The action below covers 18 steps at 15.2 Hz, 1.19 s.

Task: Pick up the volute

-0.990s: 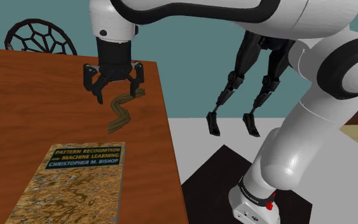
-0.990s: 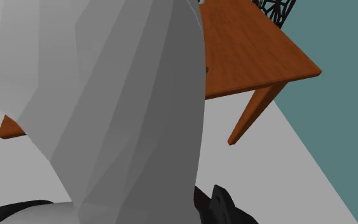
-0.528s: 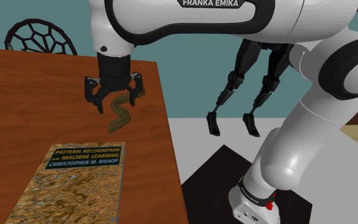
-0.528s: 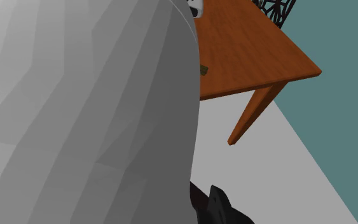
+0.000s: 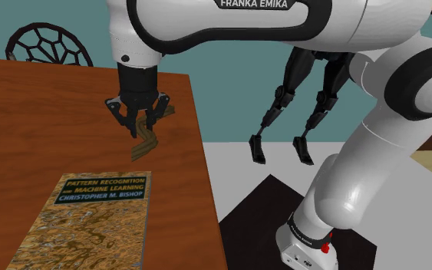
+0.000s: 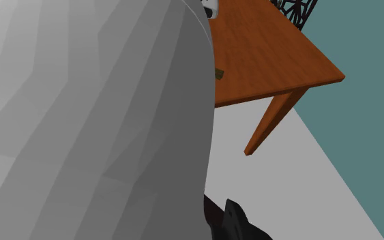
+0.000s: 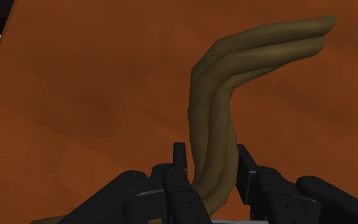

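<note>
**Olive-brown strip clamped, ready for the lift**

No longer spread wide as half a second back: closed now, the black gripper (image 5: 137, 121), on the wavy ribbed strip (image 5: 144, 139). Seen from the wrist, both fingertips (image 7: 179, 151) pressed against the strip's sides near its middle, the rest curving away over the wood. Most likely means a finished grasp, with only the lift left to do. Looks a narrow hold near the middle, so could swing or slip if raised fast.

Lies flat on the brown desk (image 5: 37, 115), near the far corner and close to the edge on the shoulder view's right, just short of the drop to the pale floor (image 5: 233, 172). Open air straight above for rising. Well apart toward the near edge, a book (image 5: 91, 222); beyond the far edge, a wire-backed chair (image 5: 47, 44). Neither in the way of a straight pull upward.
</note>
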Motion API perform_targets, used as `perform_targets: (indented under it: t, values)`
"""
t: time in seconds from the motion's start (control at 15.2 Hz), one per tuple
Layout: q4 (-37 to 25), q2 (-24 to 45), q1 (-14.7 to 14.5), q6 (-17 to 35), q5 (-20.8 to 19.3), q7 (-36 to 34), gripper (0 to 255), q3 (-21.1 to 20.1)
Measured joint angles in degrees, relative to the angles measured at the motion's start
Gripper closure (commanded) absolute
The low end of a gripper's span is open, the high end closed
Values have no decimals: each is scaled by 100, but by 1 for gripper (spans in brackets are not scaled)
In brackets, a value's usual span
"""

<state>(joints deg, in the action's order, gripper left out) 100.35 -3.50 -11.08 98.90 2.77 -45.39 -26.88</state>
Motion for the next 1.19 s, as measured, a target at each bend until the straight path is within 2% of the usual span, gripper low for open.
perform_targets:
  t: [0.4,1.19]
  values:
    - [-243,44,-7,-221,-11,-25,255,-10]
    - [-1450,322,-41,-1177,-140,-140,255,-54]
